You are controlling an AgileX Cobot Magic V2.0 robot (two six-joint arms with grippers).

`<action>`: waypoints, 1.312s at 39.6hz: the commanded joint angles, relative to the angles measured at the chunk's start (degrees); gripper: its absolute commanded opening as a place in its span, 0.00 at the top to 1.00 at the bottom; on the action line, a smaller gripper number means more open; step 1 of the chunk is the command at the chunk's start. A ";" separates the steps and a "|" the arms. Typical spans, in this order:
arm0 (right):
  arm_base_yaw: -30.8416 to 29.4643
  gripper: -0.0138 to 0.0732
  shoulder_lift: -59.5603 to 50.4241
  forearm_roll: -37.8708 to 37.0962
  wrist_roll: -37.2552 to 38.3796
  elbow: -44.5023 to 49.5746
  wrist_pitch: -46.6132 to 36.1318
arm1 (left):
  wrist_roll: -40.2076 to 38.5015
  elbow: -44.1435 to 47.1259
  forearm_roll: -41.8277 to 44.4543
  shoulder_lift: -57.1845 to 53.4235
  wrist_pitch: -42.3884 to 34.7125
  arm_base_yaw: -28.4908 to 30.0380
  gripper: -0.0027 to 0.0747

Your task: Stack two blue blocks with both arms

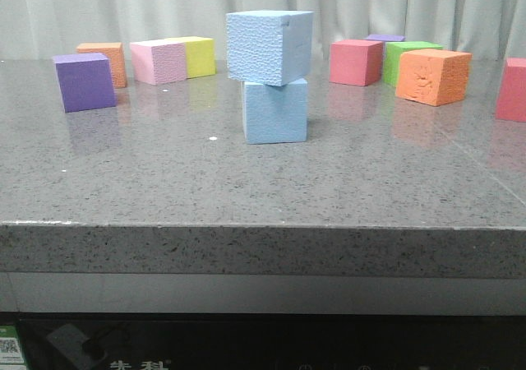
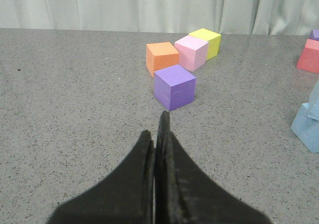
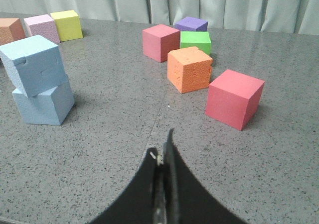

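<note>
Two blue blocks already stand stacked mid-tabletop [image 1: 164,189], the pebbled block [image 1: 269,46] skewed atop the smoother block [image 1: 275,111]; each wrist view shows its gripper, left gripper [image 2: 159,129] and right gripper [image 3: 164,157], clenched empty, so stacking looks finished.

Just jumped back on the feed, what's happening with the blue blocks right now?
The stack is up: the rough blue block sits on the smoother blue block, twisted and overhanging a little. Nothing is holding either one. The left gripper is shut and empty, pointing toward the purple cube, and the right gripper is shut and empty too, away from the stack. The other coloured cubes sit around on the table.
</note>
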 commanded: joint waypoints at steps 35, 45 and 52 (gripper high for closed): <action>-0.37 0.92 0.40 -0.25 -0.39 -1.27 -4.61 | 2.82 -0.68 0.79 0.17 -6.49 0.00 0.99; -0.37 0.92 0.44 -0.25 -0.39 -1.27 -4.61 | 6.93 6.15 -2.43 -4.92 -12.09 0.40 0.99; -0.37 0.92 0.44 -0.25 -0.39 -1.27 -4.61 | 6.93 15.74 -7.07 -12.73 -15.55 7.33 0.99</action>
